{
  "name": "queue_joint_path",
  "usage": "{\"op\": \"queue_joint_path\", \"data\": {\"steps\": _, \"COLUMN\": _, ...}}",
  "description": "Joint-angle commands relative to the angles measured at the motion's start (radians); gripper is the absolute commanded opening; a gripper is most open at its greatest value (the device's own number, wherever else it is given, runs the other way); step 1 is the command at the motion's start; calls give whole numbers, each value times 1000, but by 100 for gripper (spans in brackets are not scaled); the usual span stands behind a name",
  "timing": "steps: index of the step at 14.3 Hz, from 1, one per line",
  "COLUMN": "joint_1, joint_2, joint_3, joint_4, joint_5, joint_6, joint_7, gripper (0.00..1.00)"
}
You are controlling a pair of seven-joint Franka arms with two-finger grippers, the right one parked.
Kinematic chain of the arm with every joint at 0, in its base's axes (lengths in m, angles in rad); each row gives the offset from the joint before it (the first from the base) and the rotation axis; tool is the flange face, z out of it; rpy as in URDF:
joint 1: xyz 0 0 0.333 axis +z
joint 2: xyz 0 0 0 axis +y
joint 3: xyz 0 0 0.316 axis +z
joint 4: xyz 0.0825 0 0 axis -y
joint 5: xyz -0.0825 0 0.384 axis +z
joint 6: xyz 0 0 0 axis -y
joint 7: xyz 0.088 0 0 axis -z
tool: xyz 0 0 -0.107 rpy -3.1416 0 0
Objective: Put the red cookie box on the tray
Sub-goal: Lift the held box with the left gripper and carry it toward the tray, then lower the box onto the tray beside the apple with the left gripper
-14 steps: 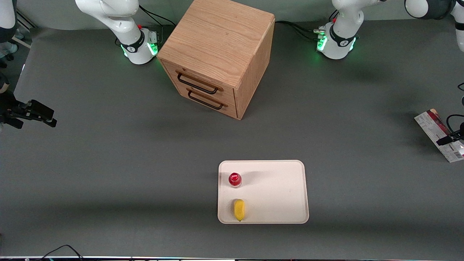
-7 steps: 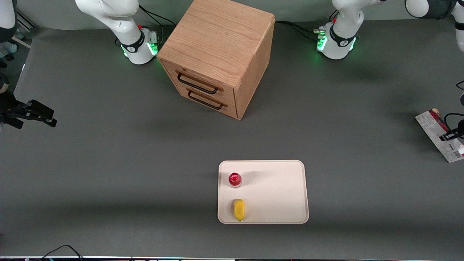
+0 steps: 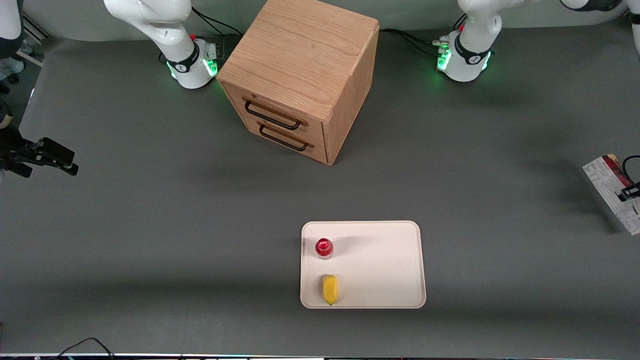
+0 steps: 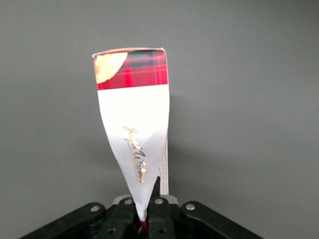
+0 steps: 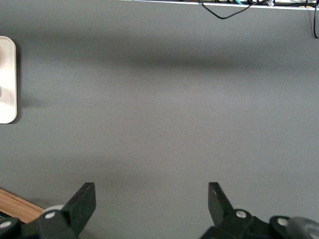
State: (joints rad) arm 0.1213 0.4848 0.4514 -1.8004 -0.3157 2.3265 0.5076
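**Cookie box held clear of the grey tabletop, tray well apart**

A plain dark grey tabletop carries everything in view. Nearest the front camera lies the tray, flat and cream-white, with a yellow item near its closest edge and a small red-capped bottle just farther in. Farther back, toward the arm bases, stands the wooden drawer cabinet, its two dark handles facing the camera. Toward the working arm's end of the tabletop, well apart from the tray, the gripper holds the red cookie box above the surface. In the left wrist view its fingers are clenched around the middle of the red cookie box, tartan end pointing away.
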Motion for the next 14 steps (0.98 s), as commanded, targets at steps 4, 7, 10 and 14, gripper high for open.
{"op": "queue_joint_path", "data": {"steps": 4, "joint_1": -52, "joint_2": -18, "joint_3": -107, "joint_4": 354, "joint_5": 163, "joint_6": -329, "joint_7": -70, "gripper": 0}}
{"op": "queue_joint_path", "data": {"steps": 7, "joint_1": -118, "joint_2": -43, "joint_3": -204, "joint_4": 372, "joint_5": 224, "joint_6": -338, "joint_7": -162, "gripper": 0}}
{"op": "queue_joint_path", "data": {"steps": 10, "joint_1": -207, "joint_2": -41, "joint_3": -293, "joint_4": 404, "joint_5": 320, "joint_6": -397, "joint_7": -344, "gripper": 0}}
{"op": "queue_joint_path", "data": {"steps": 14, "joint_1": -213, "joint_2": -16, "joint_3": -564, "joint_4": 408, "joint_5": 473, "joint_6": -404, "joint_7": -741, "gripper": 0}}
